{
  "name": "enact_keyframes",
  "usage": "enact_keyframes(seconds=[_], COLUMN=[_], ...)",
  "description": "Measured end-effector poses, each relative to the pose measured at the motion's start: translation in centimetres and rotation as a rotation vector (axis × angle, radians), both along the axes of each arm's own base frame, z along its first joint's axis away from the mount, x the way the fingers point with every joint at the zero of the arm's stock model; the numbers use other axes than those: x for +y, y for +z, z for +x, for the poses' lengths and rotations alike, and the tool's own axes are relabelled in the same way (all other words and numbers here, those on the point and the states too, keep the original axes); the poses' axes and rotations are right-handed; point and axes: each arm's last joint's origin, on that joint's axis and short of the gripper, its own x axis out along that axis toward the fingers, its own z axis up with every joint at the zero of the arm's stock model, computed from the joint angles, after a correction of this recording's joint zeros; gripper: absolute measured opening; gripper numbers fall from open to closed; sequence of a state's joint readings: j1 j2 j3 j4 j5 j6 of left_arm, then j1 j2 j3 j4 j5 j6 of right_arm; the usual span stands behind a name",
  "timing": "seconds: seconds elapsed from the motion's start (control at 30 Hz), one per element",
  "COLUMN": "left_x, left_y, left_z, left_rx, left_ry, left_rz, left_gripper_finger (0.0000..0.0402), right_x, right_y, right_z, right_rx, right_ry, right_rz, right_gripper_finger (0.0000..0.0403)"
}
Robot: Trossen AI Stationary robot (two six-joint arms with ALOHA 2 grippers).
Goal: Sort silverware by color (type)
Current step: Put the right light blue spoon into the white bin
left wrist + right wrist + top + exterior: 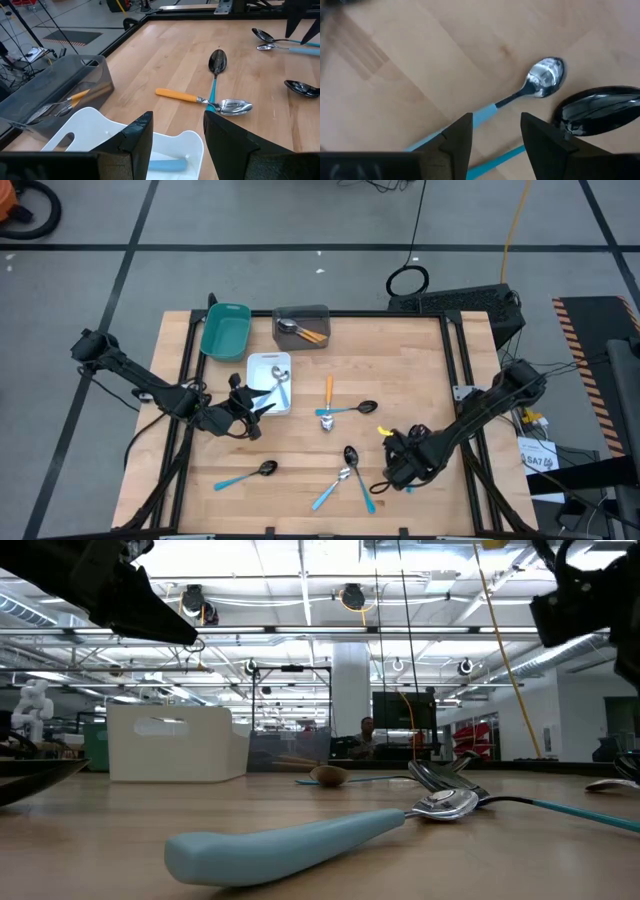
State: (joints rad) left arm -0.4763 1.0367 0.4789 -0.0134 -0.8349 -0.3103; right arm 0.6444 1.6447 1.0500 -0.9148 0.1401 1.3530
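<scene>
Silverware here is small and light: thin plastic handles, orange or light blue, with shiny silver or black bowls. It should be stiff but slippery, lying nearly flat on the wood, so a pinch across the handle near mid-length looks surer than one on the rounded bowl.

Five blue-handled spoons remain loose. One black-bowled spoon lies toward the front-left corner of the tabletop. A crossed pair near the front edge, a silver spoon and a black spoon, overlap, so lifting one may drag the other. At mid-tabletop an orange spoon touches another blue-handled spoon at its handle, the same trouble.

Along the back edge stand a teal tray and a grey tray already holding orange-handled pieces; a white tray, just in front of them, holds two blue spoons.

Left gripper hovers over the white tray's near rim, fingers spread and holding nothing. Right gripper hangs above the silver spoon near the front edge, fingers also spread and empty. The black bowl just beside it crowds the descent.
</scene>
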Motion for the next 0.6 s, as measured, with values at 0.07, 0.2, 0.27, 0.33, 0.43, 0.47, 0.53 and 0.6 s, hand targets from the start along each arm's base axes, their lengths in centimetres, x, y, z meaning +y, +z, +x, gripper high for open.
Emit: enact_keyframes(seconds=[0.07, 0.2, 0.27, 0.33, 0.43, 0.47, 0.53, 0.6], left_x=[0.0, 0.0, 0.0, 0.0, 0.0, 0.0, 0.0, 0.0], left_y=[0.0, 0.0, 0.0, 0.0, 0.0, 0.0, 0.0, 0.1], left_z=[0.0, 0.0, 0.0, 0.0, 0.0, 0.0, 0.0, 0.0], left_rx=[0.000, 0.005, 0.005, 0.005, 0.005, 0.004, 0.001, -0.006], left_ry=[0.000, 0.000, 0.000, 0.000, 0.000, 0.000, 0.000, 0.000], left_rz=[0.000, 0.003, 0.003, 0.003, 0.003, 0.003, 0.001, -0.003], left_gripper_finger=[0.0175, 0.0175, 0.0175, 0.0175, 0.0175, 0.0175, 0.0175, 0.0175], right_x=[0.1, 0.3, 0.4, 0.6, 0.8, 0.8, 0.8, 0.8], right_y=[-0.5, -1.5, -1.8, -2.3, -2.9, -3.0, -3.4, -3.7], right_z=[0.2, 0.4, 0.6, 0.9, 1.2, 1.3, 1.5, 1.6], right_rx=[0.013, 0.039, 0.037, 0.030, 0.013, 0.009, 0.008, 0.017], right_ry=[0.011, 0.015, 0.021, 0.026, 0.037, 0.039, 0.044, 0.051], right_rz=[0.004, -0.020, -0.023, -0.027, -0.032, -0.034, -0.051, -0.061], right_gripper_finger=[0.0160, 0.0160, 0.0160, 0.0160, 0.0160, 0.0160, 0.0160, 0.0160])
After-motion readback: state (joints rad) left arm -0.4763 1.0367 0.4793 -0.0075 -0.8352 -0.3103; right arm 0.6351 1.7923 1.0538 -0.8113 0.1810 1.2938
